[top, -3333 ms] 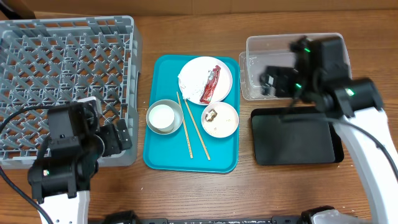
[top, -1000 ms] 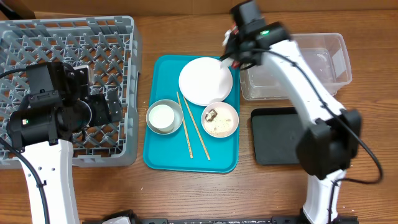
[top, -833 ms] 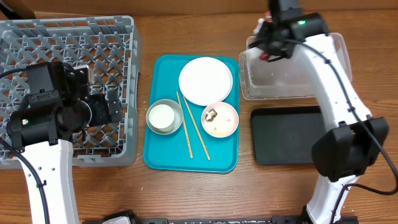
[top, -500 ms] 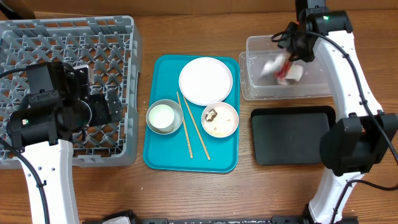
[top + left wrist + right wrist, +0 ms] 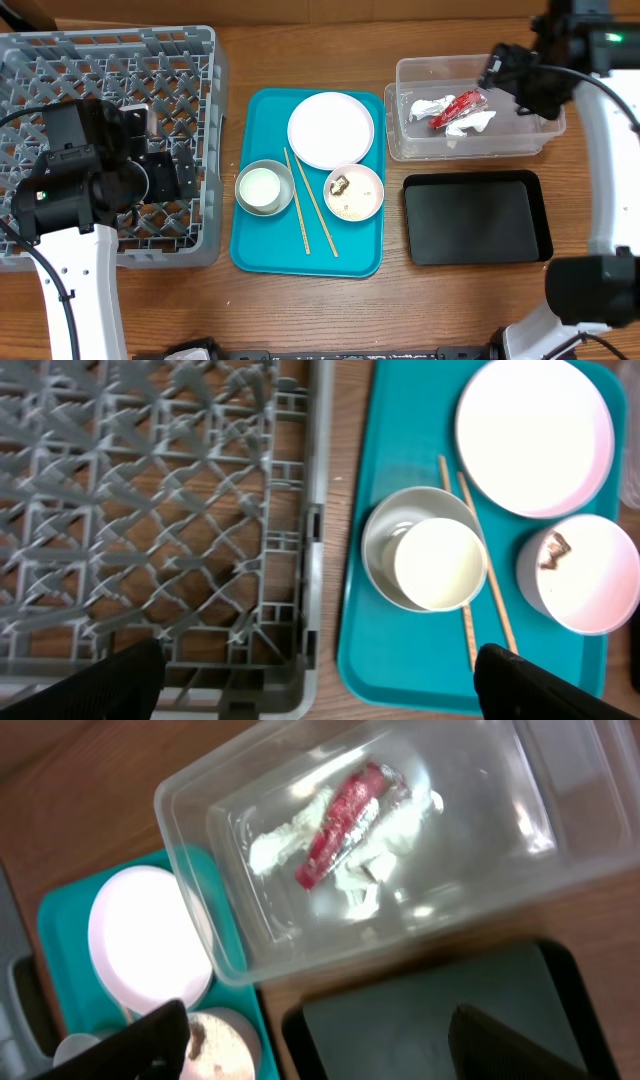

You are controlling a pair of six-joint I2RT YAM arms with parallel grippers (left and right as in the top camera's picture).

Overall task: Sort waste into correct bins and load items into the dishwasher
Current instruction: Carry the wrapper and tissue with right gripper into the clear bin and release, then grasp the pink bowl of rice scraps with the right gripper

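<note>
The red snack wrapper [image 5: 456, 106] and crumpled white napkin [image 5: 472, 122] lie inside the clear tub [image 5: 402, 75]; both also show in the right wrist view [image 5: 345, 810]. My right gripper [image 5: 512, 75] is open and empty, high above the tub's right end. The large white plate [image 5: 331, 129] is bare on the teal tray [image 5: 262, 250]. The white cup [image 5: 261, 187] sits in the grey metal bowl [image 5: 243, 199]. The small white bowl [image 5: 354, 192] holds rice and a brown scrap. Two chopsticks [image 5: 310, 205] lie between the bowls. My left gripper [image 5: 180, 172] is open over the grey dish rack [image 5: 110, 90].
The flat black tray [image 5: 475, 218] lies in front of the clear tub, with nothing in it. The rack fills the left of the table, its right wall close to the teal tray's left edge.
My right gripper carried the wrapper and napkin from the plate to the clear tub, let them go there and moved on to the right. The left arm has moved a little and risen slightly.
</note>
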